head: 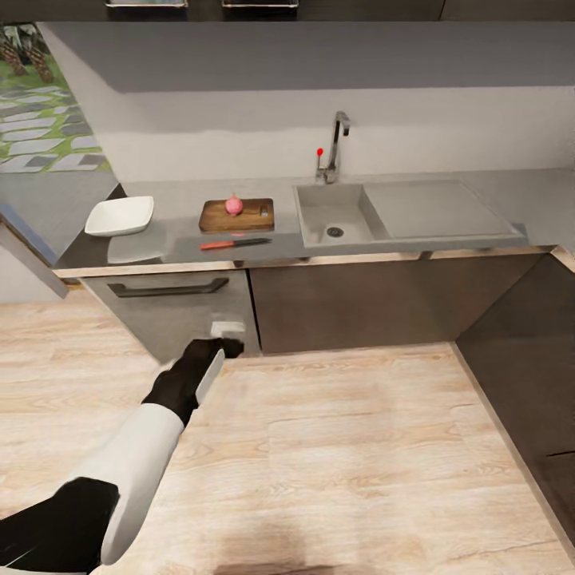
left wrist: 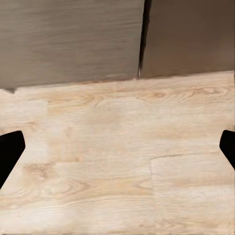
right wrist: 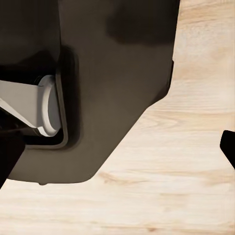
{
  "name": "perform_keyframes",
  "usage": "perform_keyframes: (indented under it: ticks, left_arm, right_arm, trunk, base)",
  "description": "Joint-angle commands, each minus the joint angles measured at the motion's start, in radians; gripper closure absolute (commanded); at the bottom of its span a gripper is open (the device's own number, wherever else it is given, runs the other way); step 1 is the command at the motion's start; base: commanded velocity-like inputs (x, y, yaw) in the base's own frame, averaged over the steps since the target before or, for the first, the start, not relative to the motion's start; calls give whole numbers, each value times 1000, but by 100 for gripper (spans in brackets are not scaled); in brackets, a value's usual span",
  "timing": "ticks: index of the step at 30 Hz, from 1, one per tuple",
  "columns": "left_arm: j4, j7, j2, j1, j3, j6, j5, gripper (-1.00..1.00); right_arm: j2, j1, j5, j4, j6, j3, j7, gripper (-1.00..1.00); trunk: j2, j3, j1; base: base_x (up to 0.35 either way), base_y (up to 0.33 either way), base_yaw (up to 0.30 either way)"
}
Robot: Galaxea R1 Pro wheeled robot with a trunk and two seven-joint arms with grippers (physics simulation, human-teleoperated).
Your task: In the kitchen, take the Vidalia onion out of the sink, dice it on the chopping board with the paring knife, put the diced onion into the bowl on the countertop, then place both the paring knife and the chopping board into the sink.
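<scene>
Kitchen cabinets run along the far wall under a grey tabletop (head: 168,239). On it, the chopping board (head: 236,215) carries a pinkish whole onion (head: 233,205), so the sink (head: 335,217) to its right is already emptied. The paring knife (head: 235,243) lies just near of the board, long axis left-right, red handle to the left. The white bowl (head: 120,216) sits further left. The left claw (head: 209,357) hangs low over the wood floor, well short of the knife, fingers (left wrist: 10,152) spread apart and empty; the right claw's fingertips (right wrist: 229,147) likewise stand wide. The left arm looks nearer the knife handle.
</scene>
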Motion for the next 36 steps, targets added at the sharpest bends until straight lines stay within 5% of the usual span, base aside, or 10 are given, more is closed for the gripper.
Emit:
perform_keyframes:
  ticks: [1, 2, 8, 11, 18, 22, 27, 31, 36]
  left_arm:
    - [46, 9, 0, -1, -15, -40, 9, -100]
    - [227, 8, -2, -1, -43, -222, 10, -100]
    - [634, 6, -11, 0, -61, -625, 10, -100]
    - [743, 3, -9, 12, -62, -808, 13, -100]
    - [794, -36, 7, 244, -63, -1115, 15, -100]
    - [798, -34, 7, 388, -63, -1311, 15, -100]
    - [799, -29, 32, 495, -63, -1525, 16, -100]
    - [799, -23, 58, 519, -63, -1600, 16, -100]
    - [799, 54, 110, 546, -62, -1615, 16, -100]
  right_arm:
    - [-1, -1, -5, 0, -4, 7, 1, -100]
    - [-3, -1, -6, -3, -4, 5, -2, -100]
    - [-21, -1, -7, -42, -1, 3, -7, -100]
    - [-35, -1, -6, -112, 8, 2, -12, -100]
    - [-71, -1, -4, -413, 187, 2, -101, -100]
    - [-88, -30, -4, -492, 217, 2, -107, -100]
    - [-92, -94, -4, -507, 226, 2, -106, -100]
    - [-94, -113, -4, -509, 223, 3, -94, -100]
    - [-124, -117, -10, -508, 216, 2, 21, -100]
  trunk:
    - [-2, -1, 0]
    - [-2, -1, 0]
    - [-2, -1, 0]
    - [-2, -1, 0]
    - [-2, -1, 0]
    - [-2, -1, 0]
    - [-2, -1, 0]
    - [-2, -1, 0]
    - [-2, -1, 0]
  base:
    - [-27, 0, 0]
    - [-11, 0, 0]
    - [-4, 0, 0]
    - [0, 0, 0]
    - [0, 0, 0]
    - [0, 0, 0]
    - [0, 0, 0]
    - [0, 0, 0]
    - [0, 0, 0]
